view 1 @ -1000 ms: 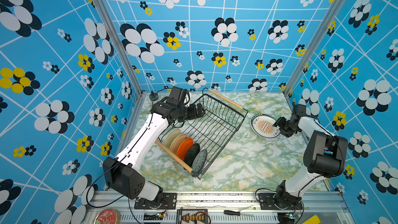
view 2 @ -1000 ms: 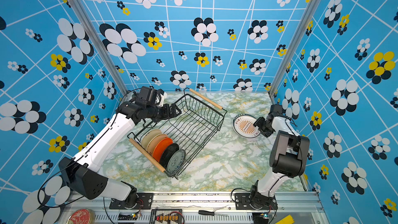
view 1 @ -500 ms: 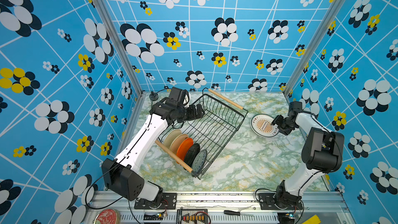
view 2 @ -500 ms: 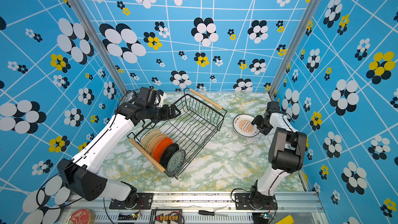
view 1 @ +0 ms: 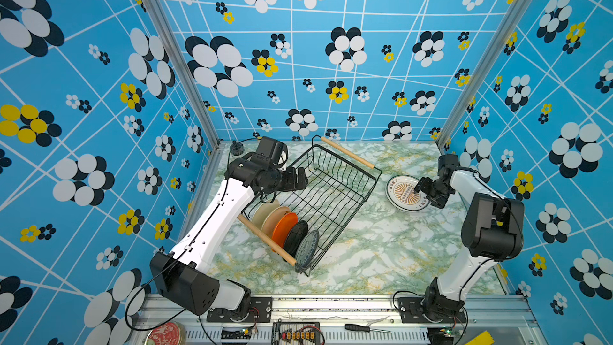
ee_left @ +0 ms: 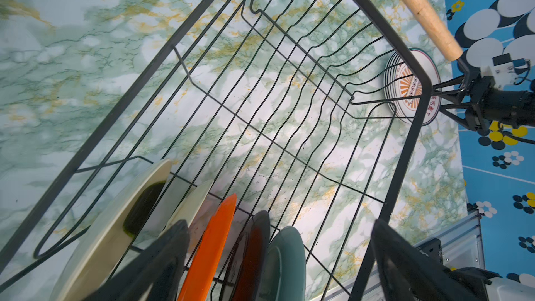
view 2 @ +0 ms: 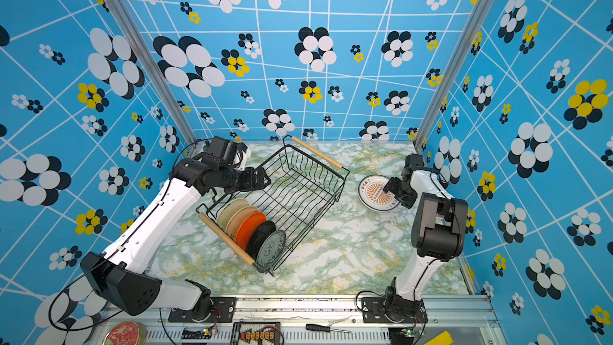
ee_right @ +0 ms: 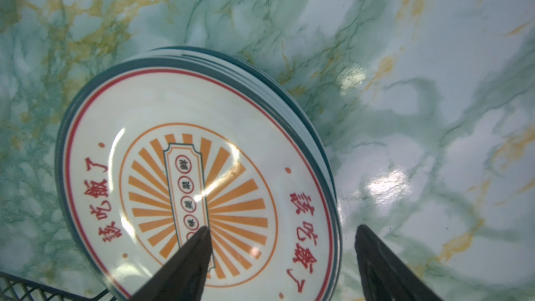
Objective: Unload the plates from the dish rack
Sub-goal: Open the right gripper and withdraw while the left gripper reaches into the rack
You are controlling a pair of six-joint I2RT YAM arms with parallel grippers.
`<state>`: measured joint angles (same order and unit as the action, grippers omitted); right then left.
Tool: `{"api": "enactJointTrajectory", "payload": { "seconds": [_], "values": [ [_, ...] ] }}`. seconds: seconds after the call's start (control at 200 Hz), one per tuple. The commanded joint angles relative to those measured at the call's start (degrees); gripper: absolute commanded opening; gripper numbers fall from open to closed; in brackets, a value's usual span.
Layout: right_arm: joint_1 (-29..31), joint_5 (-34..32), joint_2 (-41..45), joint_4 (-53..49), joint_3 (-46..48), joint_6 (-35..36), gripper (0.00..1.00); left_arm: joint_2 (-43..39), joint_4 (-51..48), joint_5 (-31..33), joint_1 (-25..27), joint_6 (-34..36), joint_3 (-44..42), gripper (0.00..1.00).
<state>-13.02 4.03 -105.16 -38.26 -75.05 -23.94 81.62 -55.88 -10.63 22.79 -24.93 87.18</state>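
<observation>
The black wire dish rack (view 1: 331, 190) (view 2: 298, 187) lies at an angle in mid-table, with wooden handles. Standing on edge at its near end are several plates: cream (view 1: 262, 212), tan (view 1: 276, 218), orange (view 1: 286, 229) (ee_left: 214, 244), black (view 1: 296, 237) and blue-grey (view 1: 307, 247) (ee_left: 286, 259). My left gripper (view 1: 297, 177) (view 2: 262, 179) (ee_left: 278, 224) hangs open and empty over the rack's left side, above these plates. A stack of white printed plates (view 1: 403, 190) (view 2: 373, 194) (ee_right: 197, 169) lies flat on the table right of the rack. My right gripper (view 1: 424, 194) (view 2: 393, 194) (ee_right: 283, 228) stands open astride the stack's rim.
Blue flowered walls close in the marble table (view 1: 365, 253) on three sides. Beyond the front edge, a metal rail carries a red round tin (view 1: 166, 333), a screwdriver (view 1: 361, 327) and a circuit board (view 1: 297, 335). A small black fitting (view 1: 236, 149) sits at the back left corner.
My right gripper's jaws have spread wider over the white plate, which now rests on the stack. The left arm has moved slightly left and toward the front; the rack has not moved.
</observation>
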Motion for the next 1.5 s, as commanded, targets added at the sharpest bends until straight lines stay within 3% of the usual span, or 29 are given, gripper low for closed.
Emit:
{"api": "enactJointTrajectory", "payload": {
  "seconds": [0.0,0.045,0.065,0.085,0.315,0.785,1.185,1.499],
  "values": [
    [0.27,-2.88,1.95,-2.44,-1.07,1.09,0.9,-1.65,-7.09,4.35,1.21,2.23,1.64,0.99],
    [0.27,-2.76,2.1,-2.52,-1.17,1.18,0.91,-2.22,-7.99,5.1,1.93,2.46,1.34,0.99],
    [0.27,-2.63,2.11,-2.61,-1.23,1.25,0.98,-2.48,-8.25,5.43,2.26,2.57,1.2,0.99],
    [0.27,-2.51,2.21,-2.62,-1.24,1.25,0.99,-2.72,-8.64,5.78,2.66,2.65,1.07,0.99],
    [0.36,-2.27,5.73,-2.97,0.42,0.9,0.99,-5.26,-12.15,8.35,9.45,1.8,0.2,0.99],
    [0.36,1.95,23.69,-4.8,11.74,0.63,0.99,-8.29,-16.21,14.25,26.43,-6.45,-6.92,1.0],
    [0.36,3.49,34.28,-7.26,18.88,1.24,0.99,-5.22,-11.86,14.66,32.15,-9.35,-12.13,0.95],
    [0.36,4.23,35.91,-7.01,20.51,1.18,0.99,-1.78,-10.19,15.29,31.8,-9.94,-14.64,0.79]
  ]
}}
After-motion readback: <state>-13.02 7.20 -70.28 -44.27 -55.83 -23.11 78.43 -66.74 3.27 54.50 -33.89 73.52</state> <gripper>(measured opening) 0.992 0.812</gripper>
